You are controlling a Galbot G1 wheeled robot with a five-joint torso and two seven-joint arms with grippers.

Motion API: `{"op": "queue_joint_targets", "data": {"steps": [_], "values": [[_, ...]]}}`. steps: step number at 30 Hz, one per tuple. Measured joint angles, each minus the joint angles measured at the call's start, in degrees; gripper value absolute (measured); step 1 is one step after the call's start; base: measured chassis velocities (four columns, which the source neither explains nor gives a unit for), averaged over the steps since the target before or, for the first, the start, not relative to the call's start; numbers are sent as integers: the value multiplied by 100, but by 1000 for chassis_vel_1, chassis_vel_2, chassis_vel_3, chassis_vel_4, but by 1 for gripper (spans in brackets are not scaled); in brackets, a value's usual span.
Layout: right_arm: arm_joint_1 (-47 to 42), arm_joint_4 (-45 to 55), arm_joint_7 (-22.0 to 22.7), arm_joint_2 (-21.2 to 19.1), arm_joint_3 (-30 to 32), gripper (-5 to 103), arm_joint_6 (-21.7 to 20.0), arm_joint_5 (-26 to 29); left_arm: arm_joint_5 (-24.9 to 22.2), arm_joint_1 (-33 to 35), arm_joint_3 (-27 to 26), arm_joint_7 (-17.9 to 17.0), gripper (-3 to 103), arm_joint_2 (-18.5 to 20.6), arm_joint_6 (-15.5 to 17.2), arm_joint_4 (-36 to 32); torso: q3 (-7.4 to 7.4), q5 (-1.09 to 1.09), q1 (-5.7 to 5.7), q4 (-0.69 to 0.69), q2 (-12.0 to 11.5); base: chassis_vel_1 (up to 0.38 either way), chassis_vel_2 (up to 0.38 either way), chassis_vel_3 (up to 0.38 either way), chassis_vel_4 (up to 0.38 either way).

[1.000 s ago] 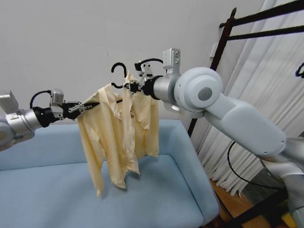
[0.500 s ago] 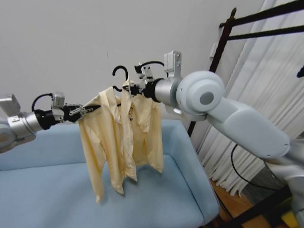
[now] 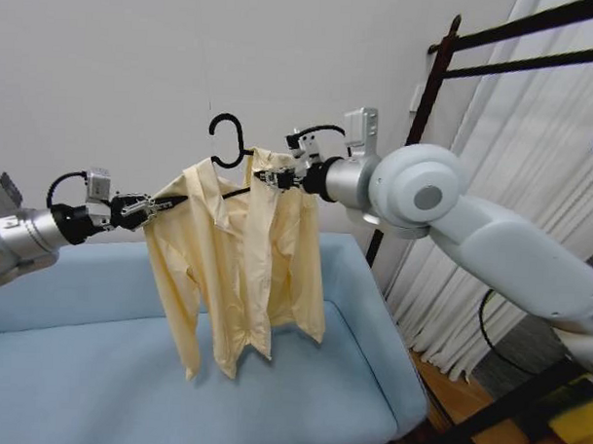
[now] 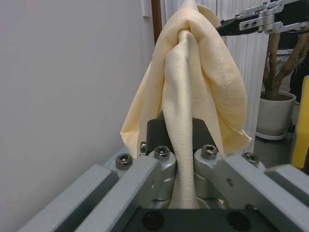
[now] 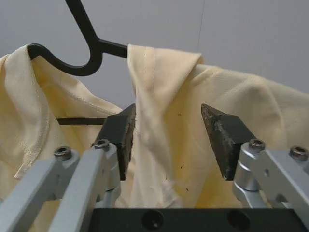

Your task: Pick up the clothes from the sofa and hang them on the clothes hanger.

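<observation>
Since a second ago the right gripper [image 3: 277, 176] has slid to the right and the left gripper [image 3: 153, 205] has drawn back to the left. The shirt [image 3: 241, 264] is spread wider between them, and the hanger [image 3: 224, 140] hook stands a touch higher.

From the head view, the shirt hangs in the air above the sofa [image 3: 77, 370], strung between the two grippers. The hook pokes up bare beside the collar. The rack [image 3: 433, 85] stands off to the right, well apart from the shirt.

From the left wrist, the fingers [image 4: 159, 162] are closed tight on a rolled fold of the shirt's edge.

From the right wrist, the pads [image 5: 120, 137] stand well apart with the collar fold between them. The fold lies against one pad, and I cannot tell whether the other touches cloth. The hanger's neck runs under the collar just beyond.

To my eye the step in hand is settling the shirt on the hanger before it goes to the rack. Doing it well means keeping both grippers level so that neither shoulder slides off. They should pull no farther apart, since the top edge already looks near taut. The right gripper needs a firm pinch before any carry, and the hook must stay upright and free of cloth.
</observation>
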Motion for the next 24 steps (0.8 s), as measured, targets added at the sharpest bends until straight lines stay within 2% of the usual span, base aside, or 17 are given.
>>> {"op": "queue_joint_targets", "data": {"steps": [2, 3, 5, 6, 10, 12, 14, 15, 16, 19, 20, 21, 24], "values": [[56, 3, -44, -22, 0, 53, 0, 9, -5, -4, -5, 70, 2, 1, -5, 54, 0, 0, 0, 1, -1, 0, 0, 0, 0], [96, -1, -73, -23, 0, 53, 1, 13, -12, -5, -9, 107, 2, 2, -15, 77, 0, 0, 0, 2, 0, 0, 0, 0, 0], [213, -67, -159, -7, 0, 65, 5, 18, -32, -9, -17, 227, 2, 5, -33, 126, 0, -1, 0, 2, 0, 0, 0, 0, 0], [213, -67, -159, -7, 0, 65, 5, 18, -32, -9, -17, 227, 2, 5, -33, 126, 0, -1, 0, 2, 0, 0, 0, 0, 0], [533, -420, -485, 3, -27, 86, -118, 11, -36, -14, -38, 571, 2, 9, -71, 264, 0, -1, 0, 2, 0, 0, 0, 0, 0], [574, -492, -545, -4, -32, 86, -168, 6, -36, -15, -42, 621, 2, 11, -72, 282, 0, -1, 0, 2, 0, 0, 0, 0, 0], [700, -882, -1009, -75, -62, 96, -427, -124, -36, -25, -53, 766, 2, 12, -76, 323, 0, -2, 0, 3, -1, 0, 0, 0, 0], [754, -1078, -1452, -147, -90, 99, -540, -210, -36, -27, -56, 808, 2, 13, -81, 337, 0, -1, 0, 3, 0, 0, 0, 0, 0], [754, -1078, -1452, -147, -90, 99, -540, -210, -36, -27, -56, 808, 2, 13, -81, 337, 0, -1, 0, 3, 0, 0, 0, 0, 0], [934, -1563, -2947, -329, -307, 100, -654, -984, -24, -32, -62, 962, 2, 13, -83, 398, 0, 1, 0, -1, 0, 0, 0, 0, 0], [1006, -1679, -3255, -357, -389, 100, -662, -1157, -15, -32, -64, 1001, 2, 13, -84, 425, 0, 2, 0, -1, -1, 0, 0, 0, 0], [1006, -1679, -3255, -357, -389, 100, -662, -1157, -15, -32, -64, 1001, 2, 13, -84, 425, 0, 2, 0, -1, -1, 0, 0, 0, 0], [1145, -1835, -3804, -399, -559, 100, -664, -1281, 47, -33, -61, 1163, 2, 23, -84, 576, 0, 0, 0, 0, 0, 0, 0, 0, 0]]}}
